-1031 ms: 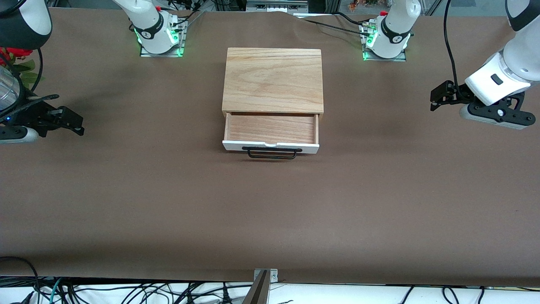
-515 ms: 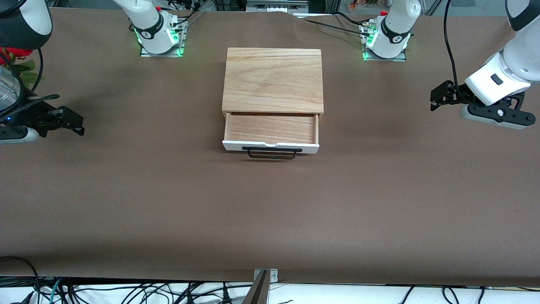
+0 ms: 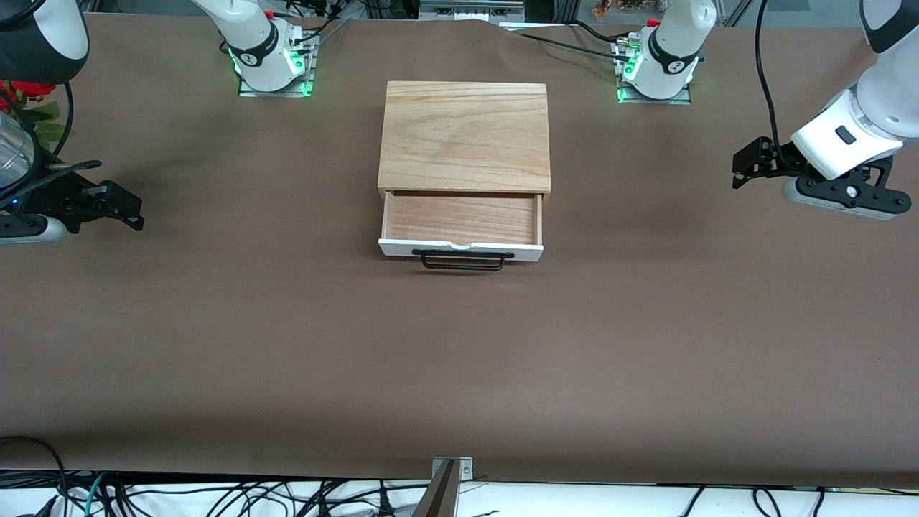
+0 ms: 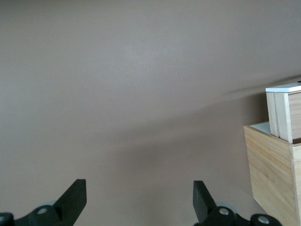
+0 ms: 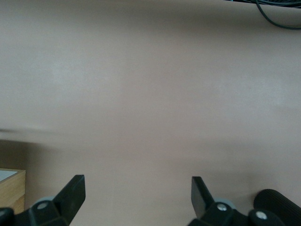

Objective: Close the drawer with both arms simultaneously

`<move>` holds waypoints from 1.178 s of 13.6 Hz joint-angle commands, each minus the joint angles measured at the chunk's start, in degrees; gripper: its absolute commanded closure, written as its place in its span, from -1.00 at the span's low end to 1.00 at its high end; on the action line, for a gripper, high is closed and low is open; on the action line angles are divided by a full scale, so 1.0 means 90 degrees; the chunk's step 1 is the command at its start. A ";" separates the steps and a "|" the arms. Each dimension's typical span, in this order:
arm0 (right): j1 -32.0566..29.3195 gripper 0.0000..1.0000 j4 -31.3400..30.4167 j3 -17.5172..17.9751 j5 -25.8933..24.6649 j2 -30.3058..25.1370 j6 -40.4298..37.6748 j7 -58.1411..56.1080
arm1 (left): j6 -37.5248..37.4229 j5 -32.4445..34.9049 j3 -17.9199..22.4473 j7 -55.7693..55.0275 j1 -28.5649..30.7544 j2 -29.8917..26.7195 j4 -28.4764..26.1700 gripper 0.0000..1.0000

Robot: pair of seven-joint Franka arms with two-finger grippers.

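**Two arms held wide of an open drawer**

Two grippers are seen well apart from the oak-grain box [image 3: 465, 136], one at each end of the brown table [image 3: 459, 359]. The box is set midway between the two arm bases, and the drawer [image 3: 461, 219] is pulled out of it toward the front camera, its wooden floor bare. The white front panel [image 3: 461, 250] and the black wire handle [image 3: 462, 260] are on the side nearest that camera.

The left arm [image 3: 861, 122] is bent down from above at its own end of the table, with the left gripper [image 3: 747, 169] aimed straight down. Its fingers [image 4: 70, 200] are spread wide with nothing between them, and only table surface is seen in the gap in the left wrist view, where a corner of the box and the drawer's side are caught at the edge.

The right arm [image 3: 36, 43] is lowered in a mirrored pose at the other end, and the right gripper [image 3: 118, 208] is likewise pointed straight down. Its fingers [image 5: 70, 190] are also held wide and empty over bare table. Neither gripper is in contact with the drawer or the box.

Red flowers [image 3: 25, 97] are partly hidden by the right arm.
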 commanded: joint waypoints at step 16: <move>-0.0038 -1.00 0.0131 0.0023 0.0064 0.0058 -0.0046 0.0047 | -0.0143 0.0118 -0.0009 -0.0059 0.0013 -0.0004 0.0121 -1.00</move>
